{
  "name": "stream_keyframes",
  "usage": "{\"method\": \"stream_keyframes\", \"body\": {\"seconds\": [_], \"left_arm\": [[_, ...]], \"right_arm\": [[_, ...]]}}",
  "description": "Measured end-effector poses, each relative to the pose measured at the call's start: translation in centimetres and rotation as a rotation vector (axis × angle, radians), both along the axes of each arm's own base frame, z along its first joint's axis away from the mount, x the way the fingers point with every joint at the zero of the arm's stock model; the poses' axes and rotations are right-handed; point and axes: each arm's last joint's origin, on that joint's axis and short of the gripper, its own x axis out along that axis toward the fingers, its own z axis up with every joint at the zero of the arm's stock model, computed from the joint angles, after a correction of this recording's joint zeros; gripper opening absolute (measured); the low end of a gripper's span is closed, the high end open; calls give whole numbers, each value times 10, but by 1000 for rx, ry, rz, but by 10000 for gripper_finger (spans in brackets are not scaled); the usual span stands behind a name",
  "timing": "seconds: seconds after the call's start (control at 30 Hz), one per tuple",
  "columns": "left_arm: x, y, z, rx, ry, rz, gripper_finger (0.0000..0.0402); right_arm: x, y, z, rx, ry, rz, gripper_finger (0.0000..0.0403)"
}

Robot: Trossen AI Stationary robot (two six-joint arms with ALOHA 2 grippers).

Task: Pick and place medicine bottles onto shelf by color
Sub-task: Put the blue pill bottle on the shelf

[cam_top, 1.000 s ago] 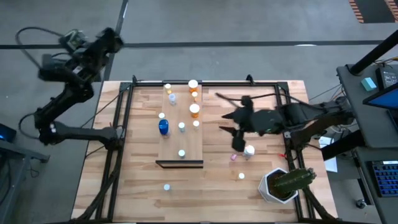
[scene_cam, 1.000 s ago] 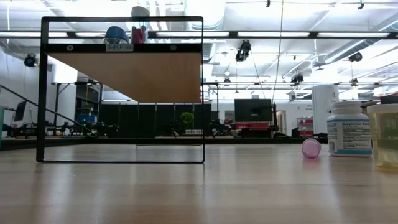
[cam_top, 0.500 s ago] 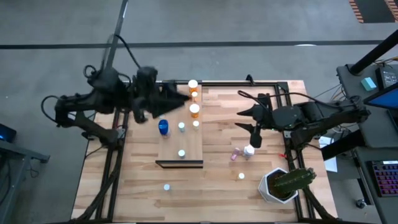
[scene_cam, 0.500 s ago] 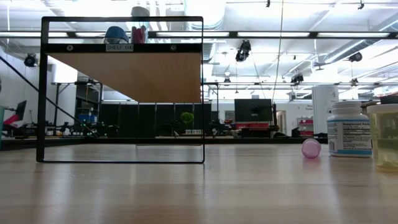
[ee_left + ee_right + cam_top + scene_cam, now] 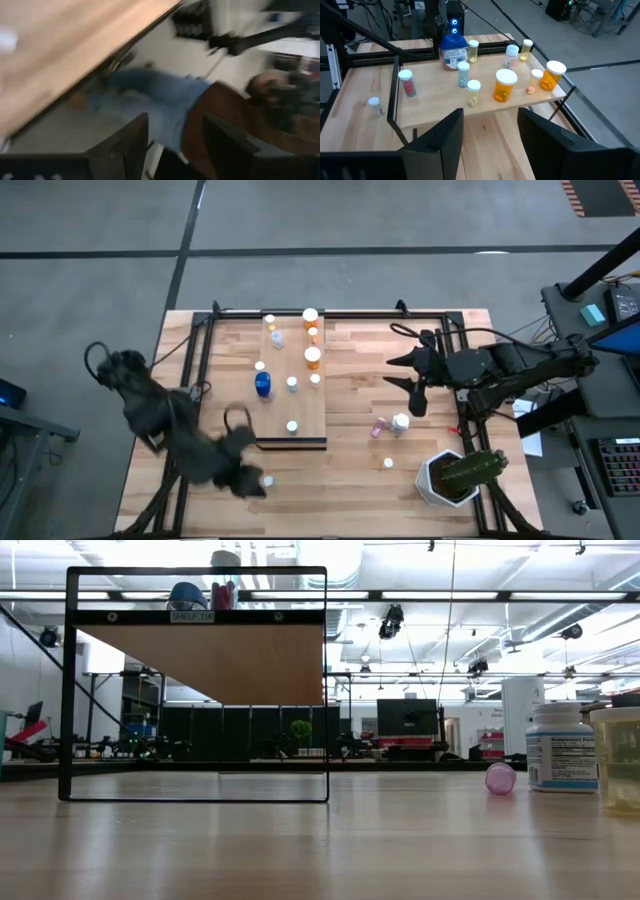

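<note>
the left gripper (image 5: 243, 472) sits at the lower left of the high view beside a small white-capped bottle (image 5: 268, 480) on the tabletop (image 5: 350, 470), jaws apart and empty. next it likely must close on that bottle. the right gripper (image 5: 402, 372), jaws apart, waits right of the shelf (image 5: 290, 405).

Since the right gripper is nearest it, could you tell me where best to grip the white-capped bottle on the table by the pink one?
Probably around its round body just under the cap, coming straight down: the white-capped bottle stands upright, and the pink bottle lies close beside it, crowding a sideways approach. The right gripper is open nearby.
</note>
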Motion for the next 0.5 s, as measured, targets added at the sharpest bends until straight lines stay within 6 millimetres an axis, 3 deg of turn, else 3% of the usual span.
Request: {"method": "stream_keyframes", "body": {"seconds": [0.23, 0.37, 0.5], "left_arm": [[26, -48, -67, 67, 347, 46, 153], [40, -60, -112, 135, 537, 118, 152], [52, -70, -149, 170, 617, 172, 158]], "right_arm": [[4, 1, -3, -22, 20, 9, 176], [5, 1, -4, -45, 29, 20, 176], [6, 2, -4, -63, 36, 28, 176]]}}
